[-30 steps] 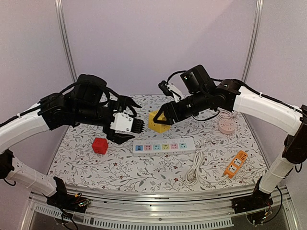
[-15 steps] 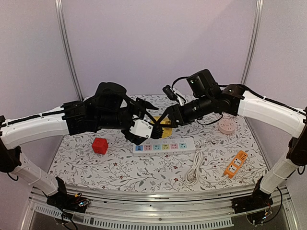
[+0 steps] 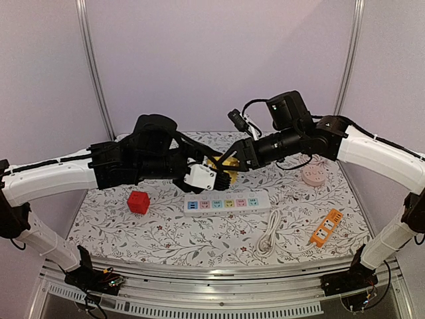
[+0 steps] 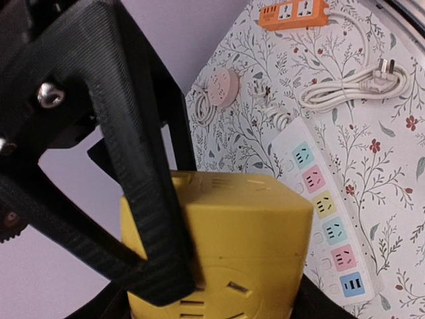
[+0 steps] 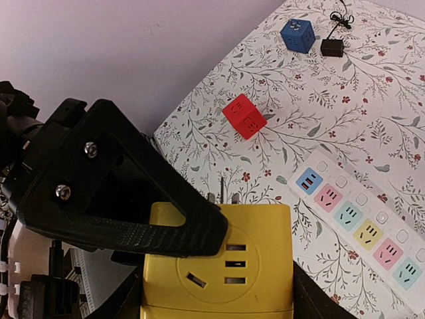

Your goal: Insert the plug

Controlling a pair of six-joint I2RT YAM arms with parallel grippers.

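The plug is a yellow cube point(image 3: 224, 175) with metal prongs point(image 5: 220, 193) on its far side, and it hangs in the air above the table between both arms. My right gripper point(image 3: 234, 165) is shut on it from the right. My left gripper point(image 3: 211, 175) has come in from the left, and its ribbed finger point(image 4: 143, 199) lies against the cube's side face. In the left wrist view the cube point(image 4: 246, 226) fills the space between the jaws. A white power strip point(image 3: 228, 203) with pastel sockets lies on the table just in front and below.
A red cube point(image 3: 138, 202) sits left of the strip. An orange strip point(image 3: 327, 227) and a coiled white cable point(image 3: 269, 236) lie at the front right, a pink round socket point(image 3: 313, 175) further back. A blue cube point(image 5: 297, 34) and a black adapter point(image 5: 331, 47) are beyond the red one.
My left arm has swung right to the yellow cube and its jaws are closing onto it. My right arm has barely moved.
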